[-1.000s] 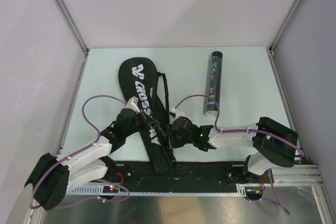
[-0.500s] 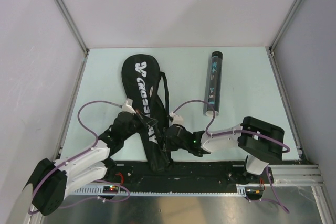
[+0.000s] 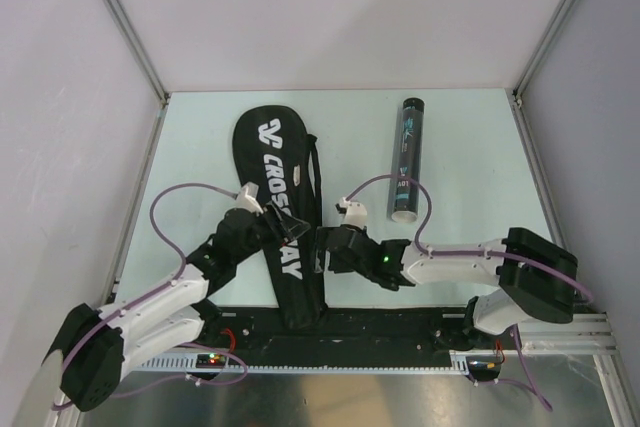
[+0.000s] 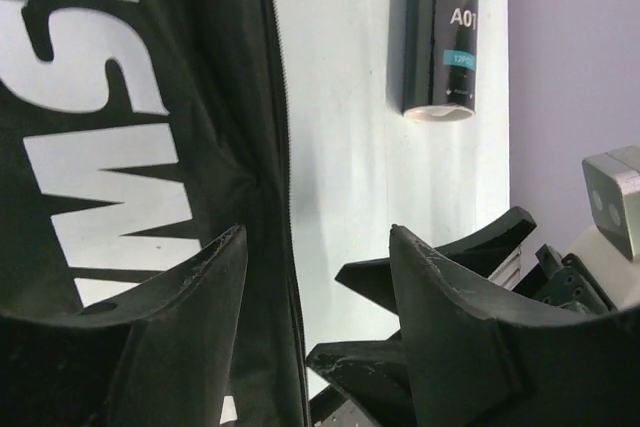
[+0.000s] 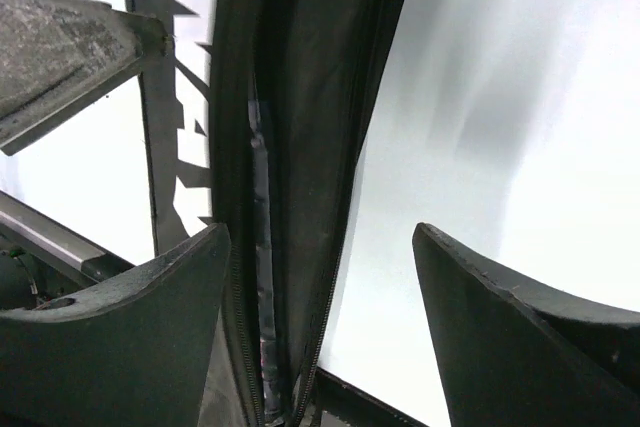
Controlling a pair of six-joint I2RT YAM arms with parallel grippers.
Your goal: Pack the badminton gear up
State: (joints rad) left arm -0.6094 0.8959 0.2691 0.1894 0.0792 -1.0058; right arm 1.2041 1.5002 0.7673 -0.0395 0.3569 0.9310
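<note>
Black bag (image 3: 283, 202) lies flat on the table (image 3: 470, 147), its zip (image 5: 256, 247) gaping and the tube (image 3: 407, 157) well off to its right. Your left gripper (image 4: 315, 237) and right gripper (image 5: 318, 232) hang wide open and empty over its narrow end. I'd guess zipping's next, so go find that zip pull.

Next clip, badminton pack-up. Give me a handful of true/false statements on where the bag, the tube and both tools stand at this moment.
1. The racket bag lies flat, its wide end toward the far wall. True.
2. The tube stands upright. False: it lies on its side, right of the bag.
3. The tube touches the bag. False: bare table separates them.
4. The left tool and right tool are both at the bag's narrow near half. True.
5. The right tool is shut on a shuttlecock. False: it is open, straddling the bag's zip edge; no shuttlecock shows.
</note>
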